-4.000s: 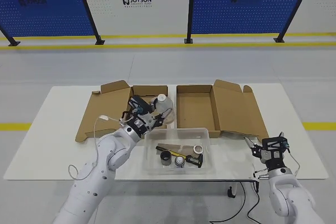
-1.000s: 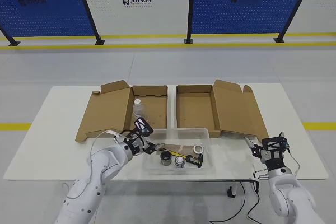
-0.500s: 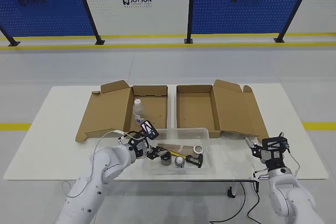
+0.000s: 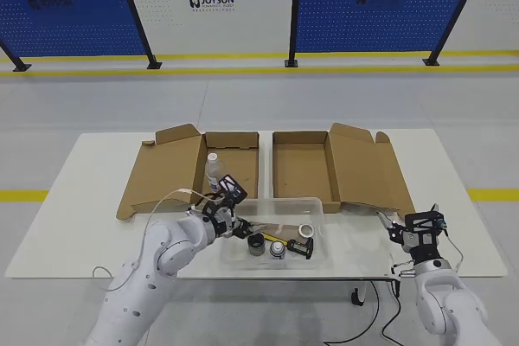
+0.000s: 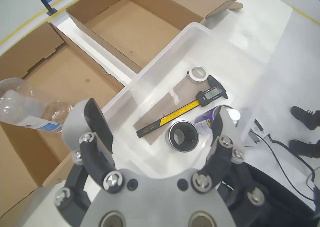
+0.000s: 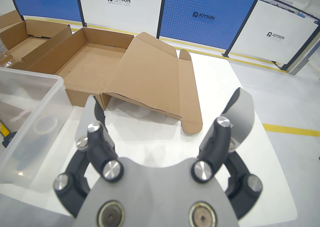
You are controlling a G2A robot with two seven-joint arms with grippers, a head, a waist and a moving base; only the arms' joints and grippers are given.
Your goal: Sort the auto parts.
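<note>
Left claw (image 5: 157, 110): spread wide, nothing in it, hanging over the near end of the clear bin (image 5: 200, 35).

- Just under my fingertips is the caliper (image 5: 182, 110). It has a yellow scale with fine black markings and a grey display, both too small to read. It lies on a brown cardboard sheet (image 5: 155, 110) on the bin floor.
- Beside one finger (image 5: 220, 122) is a spray can (image 5: 203, 122) with a purple-blue printed label and a white cap. That finger covers part of the label, so the print is unreadable.
- The black sleeve (image 5: 183, 136) stands open end up, close to the can.
- The metal ring (image 5: 198, 74) is farther in, at the caliper's head.
- Past the bin wall is the left box (image 5: 67, 72), holding a clear bottle (image 5: 27, 107) with a blue-and-white label. The bottle is cut off at the frame edge. From above it stands upright (image 4: 212, 171).
- The right box (image 5: 130, 25) sits just beside the left one.

Right claw (image 6: 165, 99): also wide open and holding nothing, over the table (image 6: 220, 92) near its front corner, well apart from the parts.

- The right box's folded-out flap (image 6: 150, 72) is just ahead.
- The bin is off to my left. Through its cloudy wall I can make out only a ring shape and a yellow end at the frame edge.
- The panels (image 6: 200, 12) beyond the table carry printed logos.
</note>
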